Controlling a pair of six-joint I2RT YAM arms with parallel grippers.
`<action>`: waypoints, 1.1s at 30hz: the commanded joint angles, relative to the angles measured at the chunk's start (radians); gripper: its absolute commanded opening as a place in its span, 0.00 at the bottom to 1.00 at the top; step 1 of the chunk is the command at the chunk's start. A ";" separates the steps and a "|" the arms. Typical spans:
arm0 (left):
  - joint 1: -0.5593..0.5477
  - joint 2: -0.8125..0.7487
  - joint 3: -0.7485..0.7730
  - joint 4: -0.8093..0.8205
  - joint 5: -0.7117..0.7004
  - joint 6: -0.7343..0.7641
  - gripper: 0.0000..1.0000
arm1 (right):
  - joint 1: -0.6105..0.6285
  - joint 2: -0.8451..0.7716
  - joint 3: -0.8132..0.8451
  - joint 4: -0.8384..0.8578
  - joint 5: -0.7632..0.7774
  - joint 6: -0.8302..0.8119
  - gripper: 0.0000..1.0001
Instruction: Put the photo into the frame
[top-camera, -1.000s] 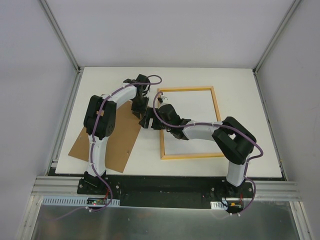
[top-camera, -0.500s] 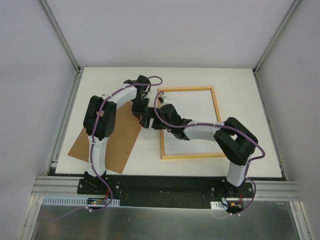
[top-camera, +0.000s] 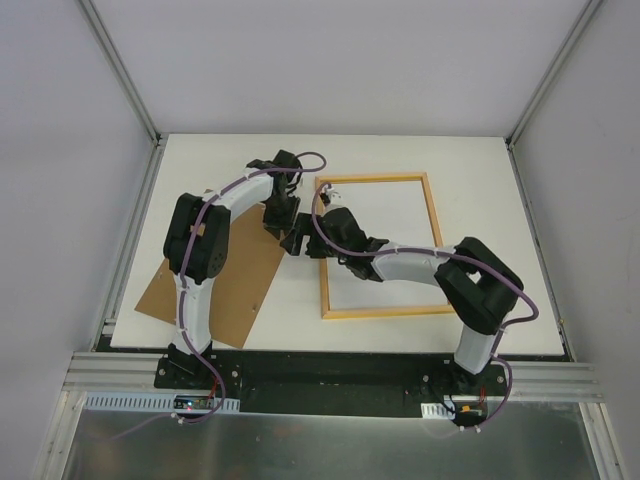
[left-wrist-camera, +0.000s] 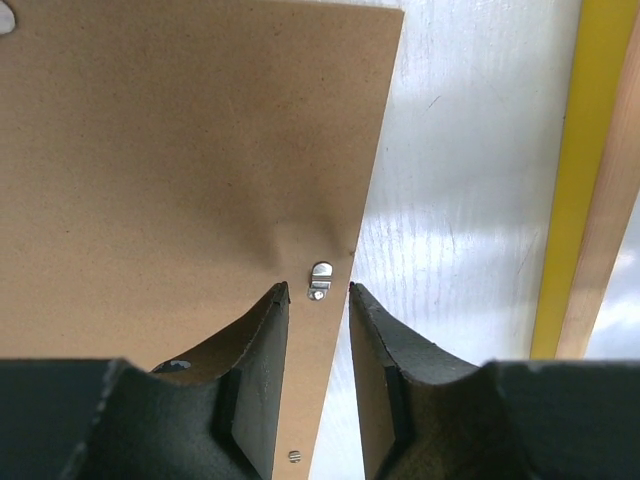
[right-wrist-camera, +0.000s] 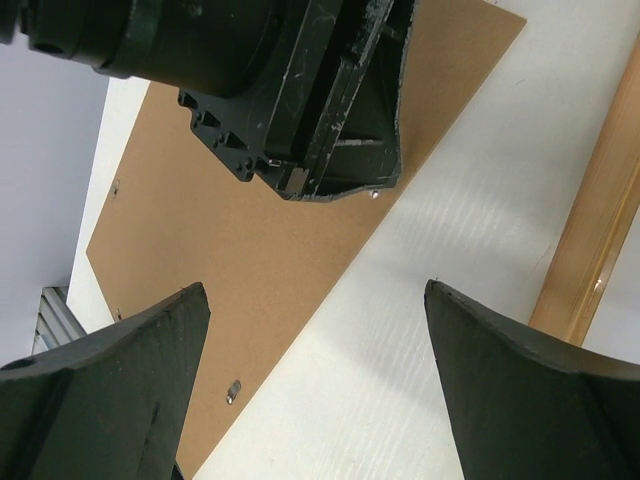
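We see the frame (top-camera: 434, 215) lying flat on the white table (top-camera: 480, 180), to the right of the middle, with its pale wood side up; in the left wrist view one of its rails shows a yellow band beside the wood band. The photo we cannot find in any view, so we cannot tell where it is.

The brown backing board (top-camera: 225, 290) lies on the table to the left of the frame, turned at an angle, and it does not touch the frame; a strip of bare table is between them.

The left gripper (left-wrist-camera: 318, 290) hangs over the right edge of the board, near its far corner; one finger is above the board and the other above the table, and the edge runs between them. Its jaws stand only a narrow gap apart, and they pinch nothing that we can see. A small metal clip (left-wrist-camera: 320, 277) sits on the board edge just in front of the fingertips.

The right gripper (right-wrist-camera: 315, 288) is near the left gripper, just beside the left rail of the frame; its jaws are spread wide and hold nothing.
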 joint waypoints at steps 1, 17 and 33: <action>-0.012 -0.059 -0.023 -0.027 -0.004 0.030 0.30 | -0.007 -0.088 -0.024 0.050 0.022 -0.013 0.91; -0.025 -0.021 -0.005 -0.030 -0.030 0.044 0.29 | -0.050 -0.190 -0.125 0.082 0.037 -0.002 0.91; -0.026 0.015 0.008 -0.027 -0.024 0.049 0.25 | -0.050 -0.165 -0.134 0.088 0.025 0.009 0.91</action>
